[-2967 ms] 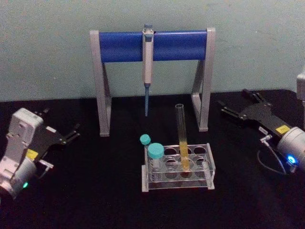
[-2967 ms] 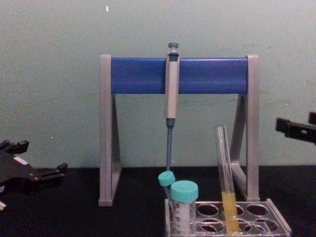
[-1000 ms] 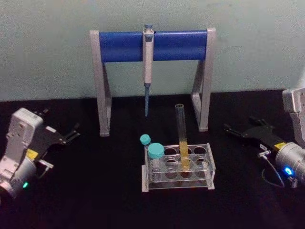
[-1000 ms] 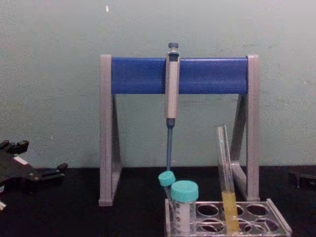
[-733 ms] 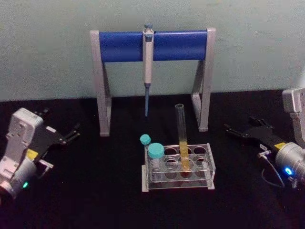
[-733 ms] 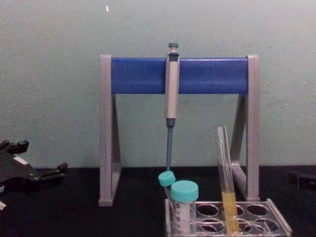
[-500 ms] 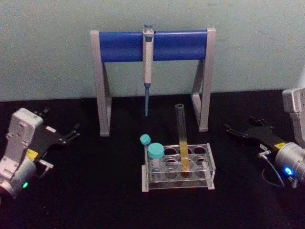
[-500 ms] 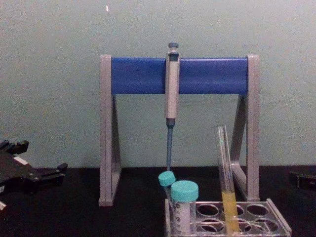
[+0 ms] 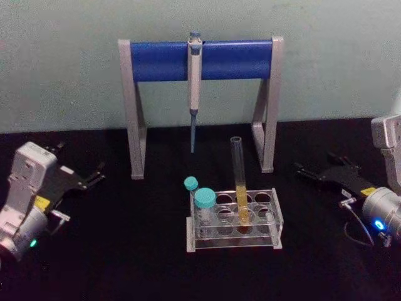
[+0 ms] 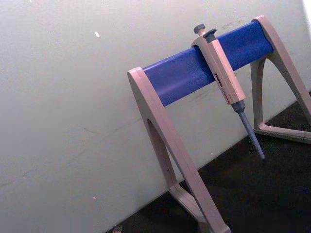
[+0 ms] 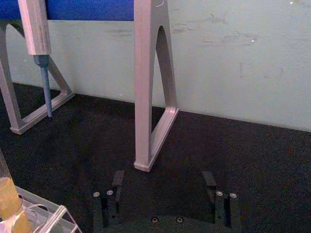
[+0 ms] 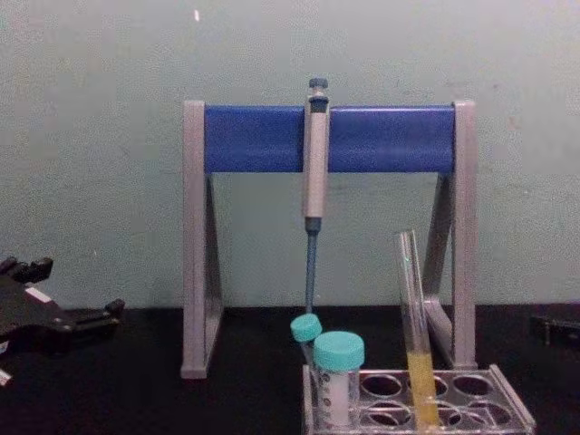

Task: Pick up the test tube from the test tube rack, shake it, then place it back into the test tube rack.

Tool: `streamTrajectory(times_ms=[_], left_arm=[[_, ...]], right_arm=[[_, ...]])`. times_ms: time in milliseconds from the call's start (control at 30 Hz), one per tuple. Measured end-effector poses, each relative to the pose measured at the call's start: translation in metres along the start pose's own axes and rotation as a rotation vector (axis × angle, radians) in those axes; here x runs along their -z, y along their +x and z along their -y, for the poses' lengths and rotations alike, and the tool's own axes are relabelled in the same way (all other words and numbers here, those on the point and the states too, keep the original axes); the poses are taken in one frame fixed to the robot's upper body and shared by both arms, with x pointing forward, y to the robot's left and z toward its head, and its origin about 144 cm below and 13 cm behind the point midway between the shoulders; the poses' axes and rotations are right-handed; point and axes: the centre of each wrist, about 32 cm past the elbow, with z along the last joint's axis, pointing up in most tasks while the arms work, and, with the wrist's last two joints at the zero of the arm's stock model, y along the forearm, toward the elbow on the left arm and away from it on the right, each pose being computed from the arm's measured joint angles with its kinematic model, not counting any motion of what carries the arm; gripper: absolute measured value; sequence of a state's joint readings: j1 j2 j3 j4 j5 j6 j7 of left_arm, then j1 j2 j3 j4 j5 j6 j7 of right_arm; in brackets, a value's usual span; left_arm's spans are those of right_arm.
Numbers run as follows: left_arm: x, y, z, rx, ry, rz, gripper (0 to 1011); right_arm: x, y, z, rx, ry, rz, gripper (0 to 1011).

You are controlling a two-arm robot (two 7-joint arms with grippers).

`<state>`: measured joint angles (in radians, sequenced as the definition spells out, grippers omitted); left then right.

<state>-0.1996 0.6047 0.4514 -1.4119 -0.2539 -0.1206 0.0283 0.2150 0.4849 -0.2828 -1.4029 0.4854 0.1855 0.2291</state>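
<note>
- Test tube [image 9: 239, 179] upright, leaning slightly, in a middle hole of the test tube rack [image 9: 234, 221]; yellow liquid low.
- My right gripper [image 9: 303, 170] low over the black table [image 9: 138, 251], right of rack, well apart; jaws apart, holding nothing.
- My left gripper [image 9: 95, 175] parked far left; jaws wide open.

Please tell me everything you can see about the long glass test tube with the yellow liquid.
The long thin clear glass test tube has an open top without a cap and holds yellow liquid in its lower part. It stands in a hole of the low clear plastic test tube rack, leaning slightly, and rises well above the rack's top. In the chest view its upper end tilts a little to the left. No gripper touches it. The right wrist view shows its yellow lower part at the rack's corner.
</note>
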Motion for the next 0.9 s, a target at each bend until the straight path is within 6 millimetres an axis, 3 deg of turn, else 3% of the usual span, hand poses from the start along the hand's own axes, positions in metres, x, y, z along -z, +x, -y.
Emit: streamTrajectory(times_ms=[900], left_arm=[[0.0000,0.0000,0.0000,0.000,0.000,0.000,1001]], right_arm=[[0.0000,0.0000,0.0000,0.000,0.000,0.000,1000]])
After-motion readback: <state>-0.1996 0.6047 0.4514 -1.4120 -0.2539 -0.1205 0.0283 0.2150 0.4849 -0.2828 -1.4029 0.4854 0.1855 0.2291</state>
